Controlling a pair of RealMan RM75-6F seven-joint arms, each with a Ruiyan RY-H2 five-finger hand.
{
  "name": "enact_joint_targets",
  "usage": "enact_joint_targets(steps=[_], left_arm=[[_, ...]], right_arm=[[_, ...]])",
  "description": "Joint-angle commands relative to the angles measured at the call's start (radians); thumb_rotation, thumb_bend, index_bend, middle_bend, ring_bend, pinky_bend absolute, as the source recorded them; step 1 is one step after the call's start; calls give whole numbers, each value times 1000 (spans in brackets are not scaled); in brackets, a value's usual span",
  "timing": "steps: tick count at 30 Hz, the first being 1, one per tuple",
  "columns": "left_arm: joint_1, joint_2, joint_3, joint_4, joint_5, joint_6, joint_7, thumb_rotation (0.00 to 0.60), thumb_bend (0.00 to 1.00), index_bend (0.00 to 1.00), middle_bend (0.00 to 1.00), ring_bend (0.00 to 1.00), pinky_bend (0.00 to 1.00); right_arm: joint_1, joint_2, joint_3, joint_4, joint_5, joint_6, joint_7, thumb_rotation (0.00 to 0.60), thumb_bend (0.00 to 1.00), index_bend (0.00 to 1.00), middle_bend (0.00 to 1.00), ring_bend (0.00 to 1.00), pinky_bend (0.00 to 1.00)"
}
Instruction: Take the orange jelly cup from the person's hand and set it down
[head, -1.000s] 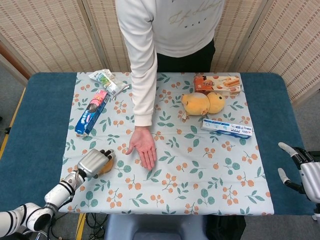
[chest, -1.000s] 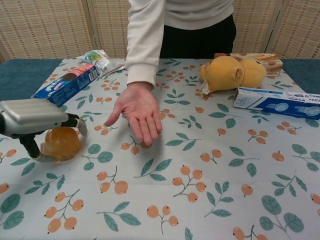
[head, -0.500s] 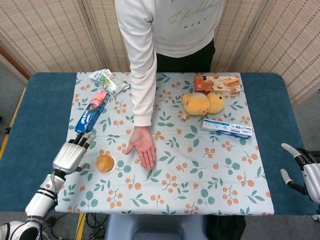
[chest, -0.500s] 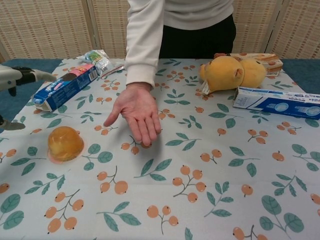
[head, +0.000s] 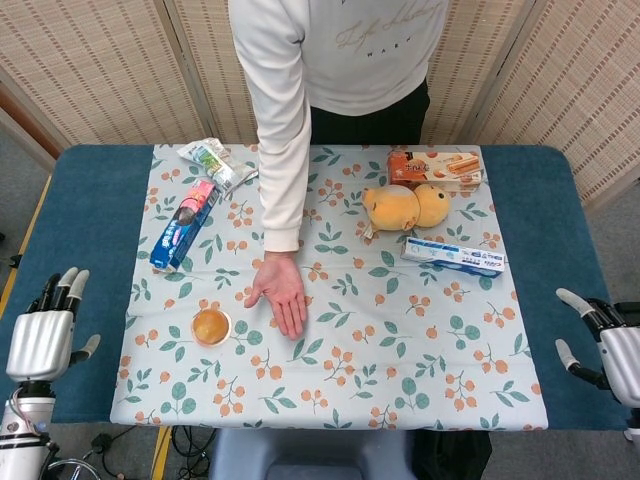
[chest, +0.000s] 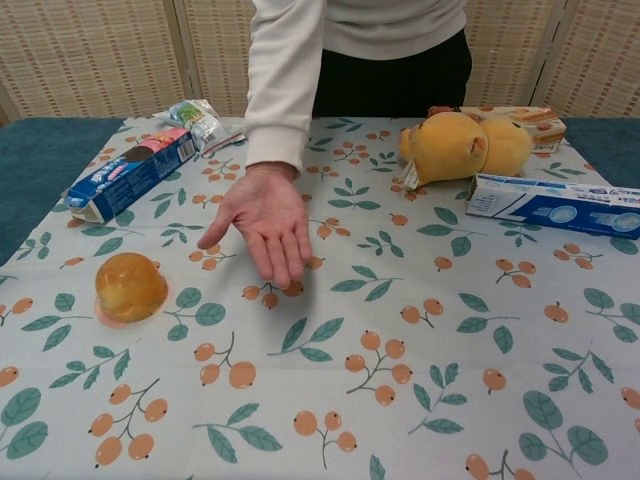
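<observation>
The orange jelly cup (head: 210, 326) (chest: 130, 287) stands alone on the floral cloth, left of the person's hand (head: 281, 292) (chest: 261, 221), which is palm up and holds nothing. My left hand (head: 45, 334) hovers over the blue table edge far left of the cup, fingers apart, holding nothing. My right hand (head: 600, 340) is at the table's right edge, fingers spread and nothing in them. The chest view shows neither hand.
A blue cookie box (head: 185, 224) and snack packets (head: 214, 162) lie at the back left. A yellow plush (head: 405, 207), a biscuit box (head: 436, 168) and a blue-white box (head: 455, 256) lie at the back right. The person's arm (head: 279, 130) reaches over the middle.
My left hand let go of the jelly cup, leaving it on the cloth, and drew back left to the table's edge. The person's hand lifted slightly.
</observation>
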Motion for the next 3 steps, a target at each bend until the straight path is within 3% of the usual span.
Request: enact_joint_targets(steps=[1, 3], left_arm=[[25, -3, 5, -10, 23, 22, 2, 600, 208, 0, 0, 67, 298], [33, -8, 4, -7, 32, 27, 1, 600, 208, 0, 0, 67, 296]], right_arm=[[1, -1, 1, 1, -2, 1, 2, 600, 383, 171, 268, 214, 411], [1, -2, 0, 1, -4, 1, 2, 600, 383, 170, 269, 214, 411]])
